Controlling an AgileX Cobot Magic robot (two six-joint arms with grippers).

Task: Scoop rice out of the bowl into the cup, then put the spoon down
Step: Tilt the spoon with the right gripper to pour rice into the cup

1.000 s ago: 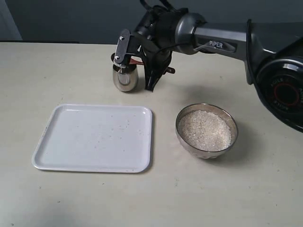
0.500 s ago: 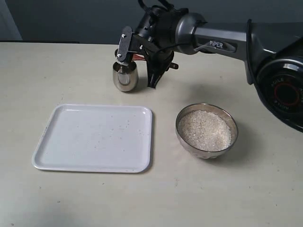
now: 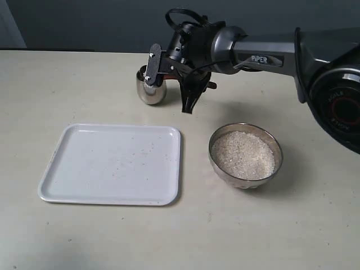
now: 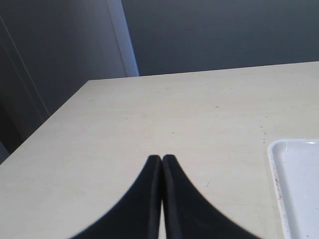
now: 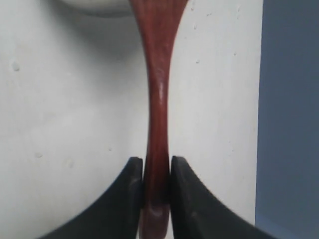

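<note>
R arm status: right gripper (image 5: pixel 157 167) is nearly closed, both black fingers clamped on the handle of the slim dark red-brown wooden spoon (image 5: pixel 157 89). Handle sits straight between the pads, no visible slack. It widens toward the scoop end, which runs out of the wrist view, so can't tell if there's any load on it.

Ext view: R arm reaches across the back of the pale beige table (image 3: pixel 84 236), with the gripper up next to the small rounded shiny steel cup (image 3: pixel 151 89). Part of the wrist hw overlaps the cup's rim from this angle. Can't tell if it's touching or just in front. Only short reddish bits of the spoon show, on both sides of the wrist; the rest is hidden by gripper hw. Cup is upright, contents not visible.

Wide round shiny steel bowl (image 3: pixel 242 181) is at front right, well apart from the cup, upright. Small white uncooked rice (image 3: pixel 244 153) fills it close to the rim.

White rounded-corner rectangular plastic tray (image 3: pixel 112 169) is flat at front left, between cup and near edge, w/ a few specks on it.

L arm: left gripper (image 4: pixel 162 159) has its fingertips pressed together, nothing in it, above bare table near the tray's corner.
</note>
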